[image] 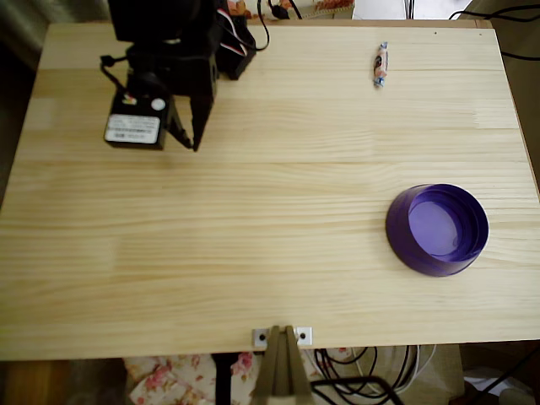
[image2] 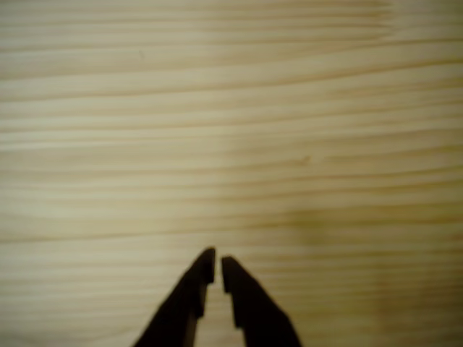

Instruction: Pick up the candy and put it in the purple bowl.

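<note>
Firstly, claw point(image2: 218, 269): black, two tapered fingers drawn nearly together with a thin slit between the tips, nothing held, poised above bare pale wooden table point(image2: 231, 130). In the overhead view the claw point(image: 191, 142) sits near the table's upper left. Candy point(image: 380, 64): well apart to the claw's right and slightly higher in that view; small, elongated, whitish wrapper with pink-orange and blue marks, twisted ends, lying flat. Purple bowl point(image: 400, 240): far right and lower; round, shallow, glossy, darker wall, lighter floor.
</note>
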